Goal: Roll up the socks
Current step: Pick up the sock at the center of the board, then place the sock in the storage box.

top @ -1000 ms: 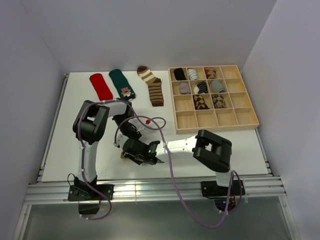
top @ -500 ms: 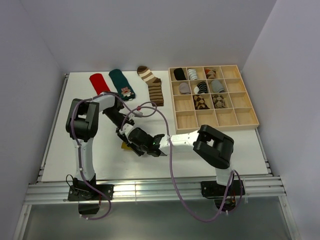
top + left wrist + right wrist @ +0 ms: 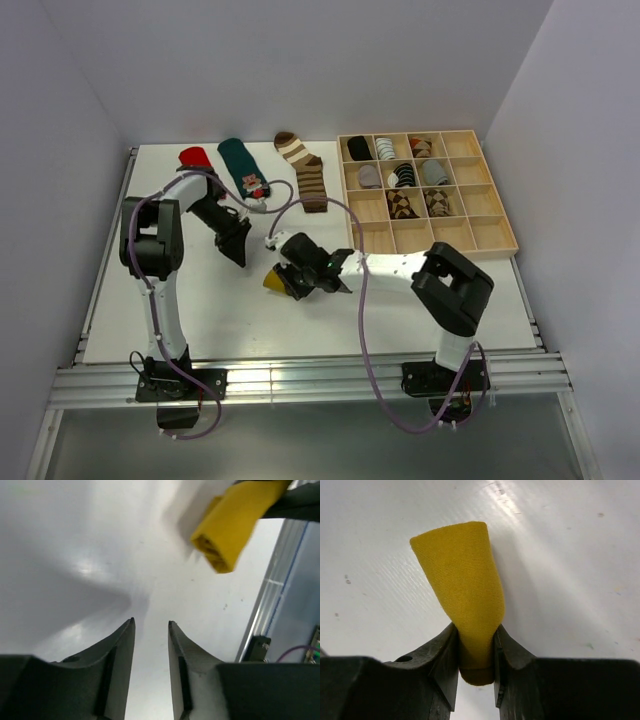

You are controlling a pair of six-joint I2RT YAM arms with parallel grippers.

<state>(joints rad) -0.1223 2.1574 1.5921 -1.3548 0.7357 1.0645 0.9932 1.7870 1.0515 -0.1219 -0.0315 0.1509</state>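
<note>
The right tool (image 3: 292, 280) has carried the rolled yellow sock (image 3: 272, 283) away from the near edge, and the left tool (image 3: 238, 248) has let go and backed off. The right tool squeezes the roll; its arm stretches low across the desk (image 3: 200, 320). The left tool points down, jaws a little apart, empty, the roll just ahead. Rolls (image 3: 400, 175) fill part of the wooden tray (image 3: 470, 236) beyond the right tool. Red sock (image 3: 192, 156), teal sock (image 3: 240, 165) and striped sock (image 3: 305, 175) lie flat past the left tool, not rolled yet.

- A robotics lab cell: plain white walls (image 3: 300, 70) box in a white table (image 3: 200, 310) that lies under the left fingers (image 3: 117, 677) and right fingers (image 3: 440, 665).
- Aluminium rail (image 3: 276, 585) right of the left fingers; purple cables (image 3: 361, 325) trail loose.
</note>
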